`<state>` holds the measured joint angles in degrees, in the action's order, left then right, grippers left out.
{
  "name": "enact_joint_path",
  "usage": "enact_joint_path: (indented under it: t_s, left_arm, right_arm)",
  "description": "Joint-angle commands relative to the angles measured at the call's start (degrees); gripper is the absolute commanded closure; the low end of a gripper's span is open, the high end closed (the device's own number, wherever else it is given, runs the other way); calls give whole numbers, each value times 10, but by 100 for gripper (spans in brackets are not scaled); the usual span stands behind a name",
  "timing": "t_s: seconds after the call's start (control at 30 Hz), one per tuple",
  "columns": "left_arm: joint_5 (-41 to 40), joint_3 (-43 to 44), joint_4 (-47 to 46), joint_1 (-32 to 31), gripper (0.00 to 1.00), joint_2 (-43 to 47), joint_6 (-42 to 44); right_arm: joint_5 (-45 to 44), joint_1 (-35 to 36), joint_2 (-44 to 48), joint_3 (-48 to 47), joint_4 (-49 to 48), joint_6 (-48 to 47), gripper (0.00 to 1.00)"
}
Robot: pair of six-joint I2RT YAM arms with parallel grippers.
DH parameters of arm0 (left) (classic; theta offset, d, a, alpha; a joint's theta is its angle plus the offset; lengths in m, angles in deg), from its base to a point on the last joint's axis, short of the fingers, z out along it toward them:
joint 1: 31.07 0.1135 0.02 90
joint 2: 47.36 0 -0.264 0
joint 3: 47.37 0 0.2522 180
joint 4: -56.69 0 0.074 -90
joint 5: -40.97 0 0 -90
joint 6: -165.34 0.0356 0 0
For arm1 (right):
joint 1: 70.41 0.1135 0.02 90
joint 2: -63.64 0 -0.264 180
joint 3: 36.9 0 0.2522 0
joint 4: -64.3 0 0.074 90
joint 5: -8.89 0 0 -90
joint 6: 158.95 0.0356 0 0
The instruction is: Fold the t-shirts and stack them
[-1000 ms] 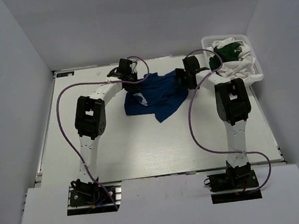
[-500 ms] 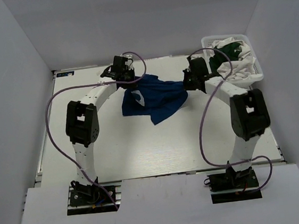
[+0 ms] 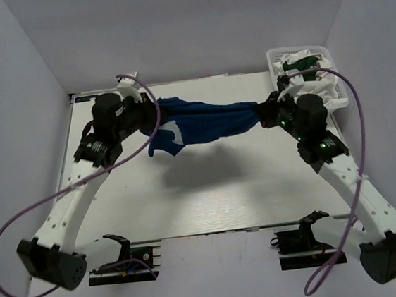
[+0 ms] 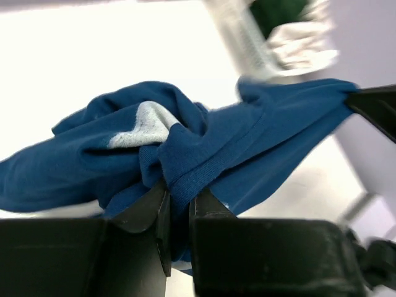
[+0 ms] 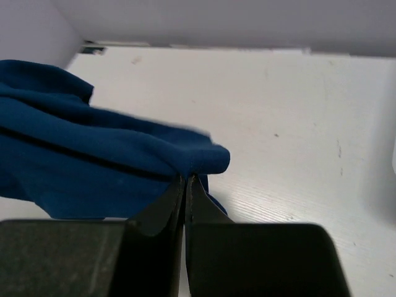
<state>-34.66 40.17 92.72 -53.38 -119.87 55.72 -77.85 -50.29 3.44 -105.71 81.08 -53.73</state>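
Grip at both ends: left gripper point(image 4: 178, 207) pinches a bunched fold of the royal blue t-shirt point(image 3: 209, 122), and right gripper point(image 5: 186, 185) is clamped tight on the opposite edge. The shirt hangs stretched between them above the table point(image 3: 211, 204), probably to spread it flat for folding. Over in the mesh basket point(image 3: 272, 57) at the far right corner lie the dark green tee point(image 3: 307, 60) and white tees point(image 3: 319, 92).
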Motion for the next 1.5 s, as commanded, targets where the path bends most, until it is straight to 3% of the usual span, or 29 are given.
enact_joint_path:
  t_s: [0.0,0.13,0.23,0.33,0.37,0.4,0.47,0.5,0.57,0.6,0.63,0.8,0.93,1.03,1.17,1.33,1.43,1.47]
  left_arm:
    - [32,-44,-37,3,88,105,-26]
    - [-19,-57,-5,3,85,124,-43]
    - [-74,-33,30,3,80,61,-54]
    - [-74,-17,28,16,32,-62,-21]
    - [-83,22,44,16,1,-101,-15]
    - [-130,54,70,16,0,-183,-15]
    - [-171,150,166,16,0,-255,-27]
    - [-191,172,193,16,0,-281,-36]
    - [-196,151,192,16,0,-287,-47]
    - [-196,124,175,16,0,-270,-53]
    - [-196,57,156,16,0,-224,-72]
    - [-198,-149,101,9,0,-72,-170]
    - [-151,-297,87,3,0,9,-215]
    - [-131,-355,53,3,0,25,-215]
    - [-109,-371,17,-8,0,-23,-191]
    - [-120,-371,6,-13,20,-69,-191]
    - [-125,-366,0,-13,45,-76,-191]
    - [-125,-359,0,-13,65,-76,-191]
  right_arm:
    - [57,1,90,26,-22,-8,100]
    - [47,-3,91,47,-31,17,100]
    - [1,-5,20,31,11,41,100]
    - [-48,-19,-101,11,26,45,100]
    - [-60,-28,-162,-2,41,41,100]
    - [-65,-31,-221,-65,71,39,100]
    - [-92,-41,-288,-109,137,33,100]
    - [-92,-44,-303,-156,151,16,89]
    - [-85,-39,-308,-162,151,7,63]
    - [-86,-37,-297,-149,143,-1,32]
    - [-78,-34,-254,-123,129,-2,12]
    - [29,-28,-156,8,33,-6,10]
    - [25,1,-111,90,53,9,10]
    - [10,26,-92,131,78,23,10]
    - [-9,58,-94,169,105,52,10]
    - [-29,108,-135,167,122,67,10]
    - [-84,139,-179,145,146,77,10]
    - [-93,159,-190,143,150,79,10]
